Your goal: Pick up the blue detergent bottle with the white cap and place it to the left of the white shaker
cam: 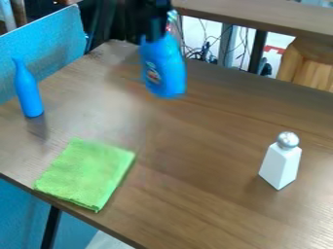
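The black gripper (154,35) hangs down at the top of the view, left of centre, shut on the upper part of a blue bottle (164,70) with a small label. That bottle is nearly upright, its base over the back of the brown table. Off to the left stands a slim blue bottle (28,92) with a narrow neck. A folded green cloth (88,172) lies flat near the front left edge. On the right, a white shaker (281,163) with a round silver top stands upright.
The wooden table (195,146) spans most of the view. A blue panel (48,46) borders its left side. Behind the back edge are a wooden ledge (260,14), dark posts, cables (205,52) and a light wooden piece (309,65).
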`<state>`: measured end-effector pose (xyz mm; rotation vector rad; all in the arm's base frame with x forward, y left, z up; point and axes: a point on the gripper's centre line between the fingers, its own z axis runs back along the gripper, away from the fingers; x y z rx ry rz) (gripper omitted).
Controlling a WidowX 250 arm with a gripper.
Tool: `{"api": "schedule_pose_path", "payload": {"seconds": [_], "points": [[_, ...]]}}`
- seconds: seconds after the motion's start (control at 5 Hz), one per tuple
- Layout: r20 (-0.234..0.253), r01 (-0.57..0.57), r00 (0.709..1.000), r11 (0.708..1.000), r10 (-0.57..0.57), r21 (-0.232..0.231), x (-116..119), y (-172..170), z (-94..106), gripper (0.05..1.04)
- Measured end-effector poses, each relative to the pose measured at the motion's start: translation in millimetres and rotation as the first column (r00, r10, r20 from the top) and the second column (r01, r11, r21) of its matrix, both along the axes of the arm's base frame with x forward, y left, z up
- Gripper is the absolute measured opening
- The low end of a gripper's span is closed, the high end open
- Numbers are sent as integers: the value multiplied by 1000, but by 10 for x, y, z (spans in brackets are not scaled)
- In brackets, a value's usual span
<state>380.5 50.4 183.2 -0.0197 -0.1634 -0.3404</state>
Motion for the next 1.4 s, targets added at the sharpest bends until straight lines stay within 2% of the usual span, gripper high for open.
{"api": "schedule_pose_path", "payload": {"seconds": [0.2, 0.4, 0.8, 1.0, 1.2, 1.4], "points": [[-25, 41, 999, 998, -42, -44, -79, -422, -178, 474], [-40, 82, 996, 993, -85, -88, -196, -651, -159, 474], [-116, 129, 983, 985, -143, -113, -420, -1155, -350, 474], [-159, 122, 978, 989, -134, -88, -546, -1302, -526, 474], [-171, 115, 977, 991, -124, -64, -591, -1412, -525, 474], [-202, 73, 976, 997, -77, -30, -640, -1423, -539, 474]]}}
